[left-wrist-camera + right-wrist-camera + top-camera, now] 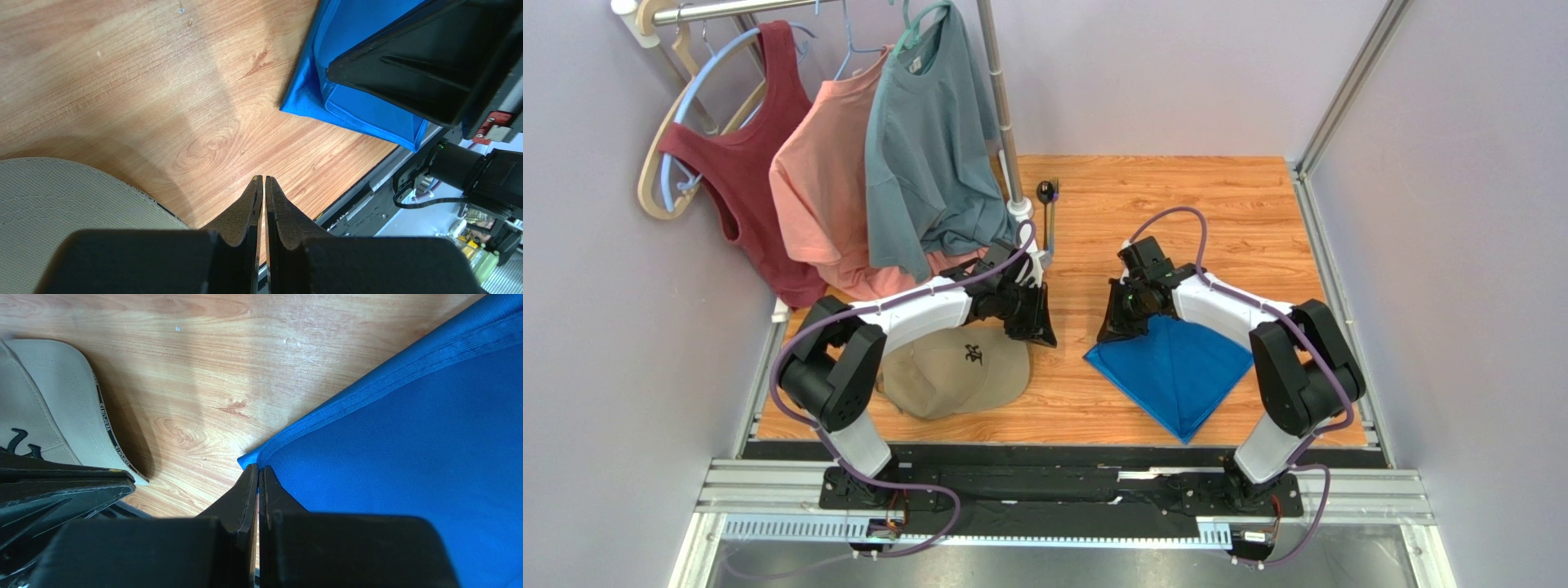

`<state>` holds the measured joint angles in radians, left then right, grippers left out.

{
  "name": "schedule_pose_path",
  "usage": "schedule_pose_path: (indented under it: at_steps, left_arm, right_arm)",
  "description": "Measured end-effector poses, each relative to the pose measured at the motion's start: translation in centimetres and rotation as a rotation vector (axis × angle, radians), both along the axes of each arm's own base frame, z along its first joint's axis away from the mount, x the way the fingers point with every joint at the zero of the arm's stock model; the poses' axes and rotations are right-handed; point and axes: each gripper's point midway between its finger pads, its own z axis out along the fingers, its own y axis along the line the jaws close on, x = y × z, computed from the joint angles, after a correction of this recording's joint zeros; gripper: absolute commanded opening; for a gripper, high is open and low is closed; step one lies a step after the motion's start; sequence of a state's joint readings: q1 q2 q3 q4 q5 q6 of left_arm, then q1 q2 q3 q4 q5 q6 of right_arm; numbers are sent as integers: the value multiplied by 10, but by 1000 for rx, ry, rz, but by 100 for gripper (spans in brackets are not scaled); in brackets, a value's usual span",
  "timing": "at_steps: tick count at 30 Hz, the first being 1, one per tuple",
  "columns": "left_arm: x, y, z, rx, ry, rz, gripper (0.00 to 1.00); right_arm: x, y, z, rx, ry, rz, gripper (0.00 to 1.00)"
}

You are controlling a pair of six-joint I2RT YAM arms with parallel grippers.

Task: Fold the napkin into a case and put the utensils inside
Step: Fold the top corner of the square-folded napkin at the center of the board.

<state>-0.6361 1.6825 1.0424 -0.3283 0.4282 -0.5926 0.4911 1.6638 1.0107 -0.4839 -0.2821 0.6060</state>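
Top view: napkin [1173, 368] folded to a rough square at 4 o'clock on the surface [1210, 208], tan cap [952, 368] at 8, spoon [1051, 221] near 12. Wrist views miss the spoon. Wrist views: left gripper [264, 180] jaws nearly touching, empty, over bare wood; right gripper [258, 468] jaws closed at napkin corner, grip on cloth unclear.

Bright blue napkin [1171, 368] folded flat, near right; dark-bowled spoon [1051, 218] farther back, well apart.

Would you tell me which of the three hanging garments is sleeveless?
The dark red tank top, leftmost; the salmon shirt and grey-teal shirt have sleeves.
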Motion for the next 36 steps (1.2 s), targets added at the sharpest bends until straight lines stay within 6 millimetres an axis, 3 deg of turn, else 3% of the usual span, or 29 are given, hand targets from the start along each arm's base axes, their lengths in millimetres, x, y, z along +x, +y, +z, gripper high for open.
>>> schedule_pose_path:
  at_steps: [25,27,34,36]
  left_arm:
    - [-1,-7,7,-45,-1,-23,12]
    - [-1,-7,7,-47,0,-23,13]
    - [-1,-9,9,-56,5,-30,20]
    - [1,-13,11,-66,3,-35,20]
  right_arm:
    - [-15,2,-11,-19,18,66,1]
    - [-16,2,-12,-18,21,70,6]
    - [-18,5,-12,-6,29,83,43]
    - [-18,5,-11,-5,29,85,46]
